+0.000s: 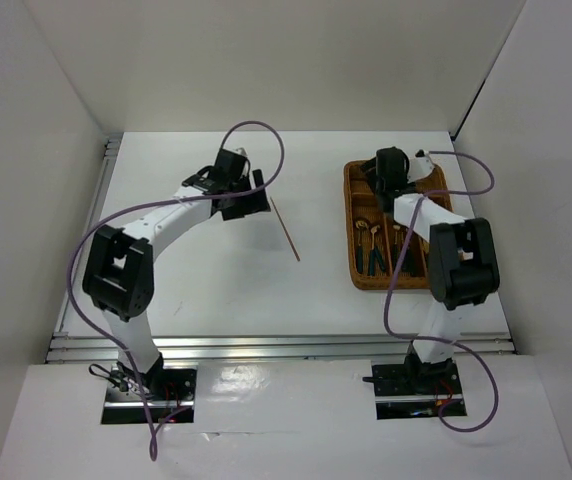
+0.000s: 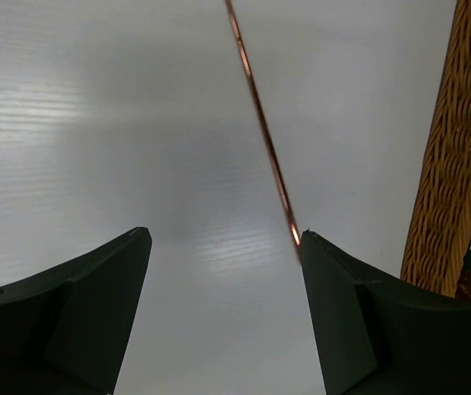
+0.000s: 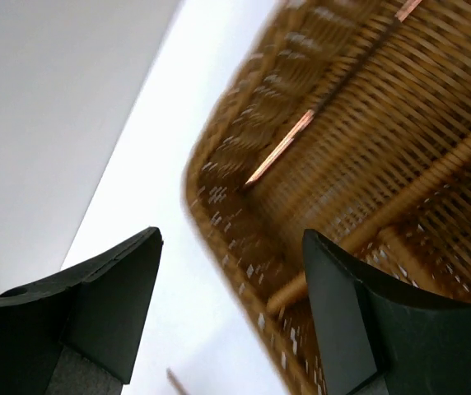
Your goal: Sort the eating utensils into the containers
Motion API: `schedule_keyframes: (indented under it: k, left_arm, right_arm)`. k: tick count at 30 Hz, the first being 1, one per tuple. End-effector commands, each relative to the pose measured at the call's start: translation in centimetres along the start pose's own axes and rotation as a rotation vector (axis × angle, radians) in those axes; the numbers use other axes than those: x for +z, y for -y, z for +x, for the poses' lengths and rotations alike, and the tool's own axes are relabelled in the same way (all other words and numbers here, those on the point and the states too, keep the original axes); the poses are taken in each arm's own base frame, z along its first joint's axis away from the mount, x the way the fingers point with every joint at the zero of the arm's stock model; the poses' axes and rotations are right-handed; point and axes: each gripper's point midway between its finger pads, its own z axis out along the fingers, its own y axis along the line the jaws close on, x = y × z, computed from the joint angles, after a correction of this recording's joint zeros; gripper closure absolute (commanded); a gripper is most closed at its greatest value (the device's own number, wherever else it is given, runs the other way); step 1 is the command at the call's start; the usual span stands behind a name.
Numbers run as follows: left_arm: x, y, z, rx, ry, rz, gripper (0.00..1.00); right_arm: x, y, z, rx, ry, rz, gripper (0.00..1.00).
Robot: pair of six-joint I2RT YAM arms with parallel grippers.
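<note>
Desk: white desk point(image 1: 206, 290), walled on three sides.
Tray: rectangular brown woven wicker tray point(image 1: 350, 225) with long narrow compartments, set along the right edge, toward the far right corner.
Left gripper: left gripper point(image 2: 223, 239) spread wide, nothing pinched. Held low over mid-desk, nearer the far edge.
Right gripper: right gripper point(image 3: 231, 234) spread and empty, hung over the tray's far end.
Cutlery: gold-headed, dark-green-handled spoon, fork and knife point(image 1: 378, 248) laid in the tray's near half. The exact compartments cannot be told.
Loose chopstick: thin brown chopstick point(image 2: 260, 123) lying flat mid-desk, left of the tray and apart from it. Its far end sits at one fingertip, not centred in the gap.
Binned chopstick: second thin brown chopstick point(image 3: 283, 146) lying in a compartment near the tray's far wall.
Risk, alignment: if the fingers are closed as placed, the stick is likely to be nudged aside or missed.
Risk, grip: a thin stick on a smooth surface may roll or slip. If gripped at the tip, it could pivot and droop.
Risk, drop-off: a long stick may be snagged on the wicker wall. A clash is possible with the right gripper moving over the tray.
Top view only: tray position, cutlery, full stick length.
Left wrist only: stick end at the fingertip. Contact cannot be told.
Right wrist only: binned chopstick, not made out from above.
</note>
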Motion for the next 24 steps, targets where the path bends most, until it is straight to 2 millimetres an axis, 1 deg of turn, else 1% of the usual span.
schedule_keyframes:
  k: [1,2,3,4,5,6,7,8,9,10,11,12,13,14,15,16,17,18,19,20,21,22,24]
  left_arm:
    - [1.3,3.0,-2.8,0.004,0.093,-0.009,0.13]
    - [1.8,3.3,-2.7,0.001,0.092,-0.021,0.15]
    - [2.3,3.1,-2.8,-0.002,0.101,-0.058,0.16]
    - [3.5,4.1,-2.6,-0.006,0.101,-0.059,0.16]
    - [4.0,3.8,-1.9,-0.010,0.076,-0.094,0.18]
    - [4.6,3.8,-1.7,-0.018,0.075,-0.119,0.19]
    - [4.9,4.5,-1.8,-0.038,0.094,-0.138,0.19]
    - [6.2,3.8,-1.3,-0.051,0.085,-0.167,0.21]
    - [6.7,3.5,-0.7,-0.054,0.085,-0.209,0.23]
    - [7.2,3.8,0.0,-0.082,0.073,-0.214,0.23]
    - [7.6,3.8,0.1,-0.095,0.071,-0.217,0.25]
    - [8.5,3.2,0.6,-0.107,0.058,-0.248,0.26]
    - [8.8,2.9,1.5,-0.111,0.043,-0.272,0.28]
    - [9.2,2.8,1.4,-0.123,0.050,-0.279,0.28]
    - [9.5,3.0,1.3,-0.124,0.053,-0.277,0.29]
    - [10.2,2.7,2.4,-0.124,0.030,-0.294,0.30]
    - [10.1,3.1,2.0,-0.127,0.039,-0.285,0.30]
    - [10.5,3.3,2.3,-0.116,0.041,-0.293,0.32]
    - [10.5,3.2,2.2,-0.124,0.049,-0.299,0.32]
    - [10.9,3.2,2.8,-0.122,0.045,-0.310,0.32]
    - [11.4,2.9,3.2,-0.120,0.037,-0.319,0.33]
    - [11.3,3.1,2.9,-0.122,0.043,-0.312,0.34]
    - [12.1,2.8,3.4,-0.118,0.032,-0.324,0.36]
  right_arm:
    - [-6.1,-5.9,-3.8,-0.206,0.039,-0.257,0.23]
    - [-8.2,-6.0,-4.3,-0.226,0.044,-0.309,0.23]
    - [-9.3,-5.9,-3.9,-0.252,0.015,-0.342,0.23]
    - [-11.0,-5.4,-4.2,-0.284,0.015,-0.368,0.23]
    - [-11.7,-5.0,-4.1,-0.302,0.004,-0.377,0.23]
    - [-12.5,-4.8,-3.9,-0.317,-0.010,-0.393,0.23]
    - [-13.8,-4.9,-4.6,-0.324,0.005,-0.410,0.22]
    - [-14.2,-3.6,-3.8,-0.338,-0.030,-0.392,0.22]
    - [-14.9,-3.4,-3.3,-0.346,-0.051,-0.398,0.22]
    - [-15.3,-3.0,-3.3,-0.347,-0.054,-0.395,0.22]
    - [-16.2,-2.1,-3.2,-0.349,-0.062,-0.400,0.22]
    - [-16.6,-1.8,-3.2,-0.347,-0.059,-0.403,0.22]
    - [-17.0,-1.3,-3.2,-0.347,-0.058,-0.404,0.22]
    - [-18.2,-1.4,-3.3,-0.336,-0.057,-0.423,0.21]
    - [-18.4,-0.2,-2.7,-0.344,-0.078,-0.412,0.21]
    - [-18.8,-0.1,-2.8,-0.342,-0.073,-0.419,0.21]
    - [-19.1,0.4,-2.8,-0.343,-0.077,-0.414,0.21]
    - [-19.9,0.8,-2.8,-0.342,-0.079,-0.426,0.21]
    - [-20.2,0.8,-2.9,-0.340,-0.074,-0.433,0.21]
    - [-20.5,1.1,-2.8,-0.342,-0.085,-0.436,0.21]
    - [-21.1,1.3,-3.0,-0.350,-0.076,-0.445,0.21]
    - [-21.5,1.0,-3.1,-0.348,-0.076,-0.460,0.20]
    - [-21.8,1.3,-3.0,-0.364,-0.086,-0.459,0.19]
